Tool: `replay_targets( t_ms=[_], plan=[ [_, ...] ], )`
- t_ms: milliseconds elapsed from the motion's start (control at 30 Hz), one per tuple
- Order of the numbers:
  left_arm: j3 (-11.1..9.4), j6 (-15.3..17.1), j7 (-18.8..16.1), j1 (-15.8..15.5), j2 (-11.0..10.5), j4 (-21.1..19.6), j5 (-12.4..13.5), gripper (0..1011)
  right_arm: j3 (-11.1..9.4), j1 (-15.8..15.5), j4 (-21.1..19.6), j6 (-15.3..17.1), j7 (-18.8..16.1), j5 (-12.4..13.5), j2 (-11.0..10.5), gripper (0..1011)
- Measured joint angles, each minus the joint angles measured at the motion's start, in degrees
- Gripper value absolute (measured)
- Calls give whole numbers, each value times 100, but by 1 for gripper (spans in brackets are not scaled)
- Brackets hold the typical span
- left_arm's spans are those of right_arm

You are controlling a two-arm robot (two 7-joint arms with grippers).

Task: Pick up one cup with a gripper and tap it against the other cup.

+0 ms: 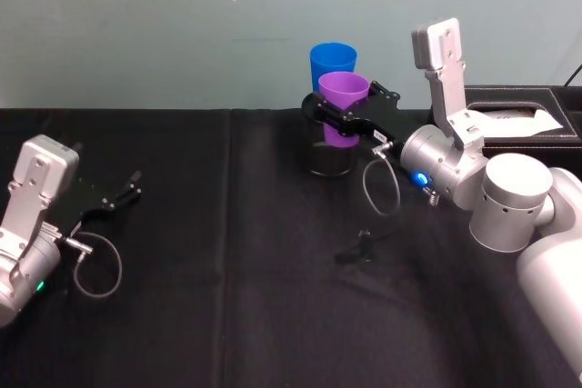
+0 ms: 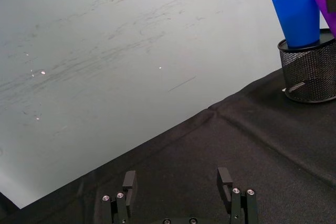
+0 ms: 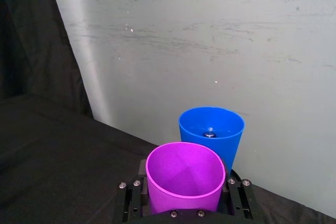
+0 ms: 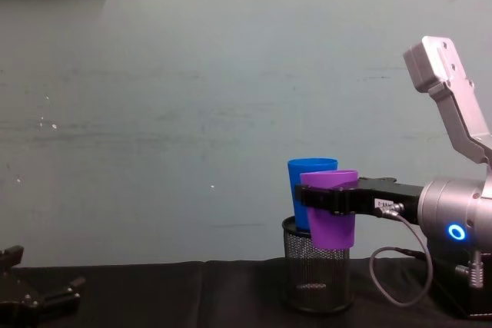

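Left gripper (image 1: 127,193) parked low at the robot's left over the black tablecloth (image 1: 227,270), jaws apart, holding nothing; well clear of the work.

Right gripper (image 1: 350,114) extended forward toward the wall, jaws clamped on the purple cup (image 1: 343,102) about mid-body, one finger each side. Cup is upright, mouth up, lifted off the cloth; in the chest view its lower part hangs in front of the upper part of the black mesh pen holder (image 4: 318,274).

Just behind it, the blue cup (image 1: 333,63) stands on the flat top of the upturned mesh holder, rim slightly higher than the purple rim. Whether the two cups touch or are only very near: cannot tell.

Farther right, a black box (image 1: 518,120) by the wall.

Risks, as judged: blue cup is perched, not seated on the table, so a firm tap could tip it or knock it off the holder. A low approach could catch the purple cup's base on the mesh rim and drag the holder. Smooth tapered plastic may slip in the clamp on impact.
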State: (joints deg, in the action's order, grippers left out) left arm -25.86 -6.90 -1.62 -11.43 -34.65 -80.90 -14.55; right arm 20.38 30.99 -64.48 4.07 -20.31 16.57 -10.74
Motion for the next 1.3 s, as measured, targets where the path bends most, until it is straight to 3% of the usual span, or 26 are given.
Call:
replay_targets(
  t_ms=[1300],
  plan=[
    [0, 0, 0, 0, 0, 0, 0, 1000, 0, 0, 0, 0, 0, 0, 0, 734]
  ],
)
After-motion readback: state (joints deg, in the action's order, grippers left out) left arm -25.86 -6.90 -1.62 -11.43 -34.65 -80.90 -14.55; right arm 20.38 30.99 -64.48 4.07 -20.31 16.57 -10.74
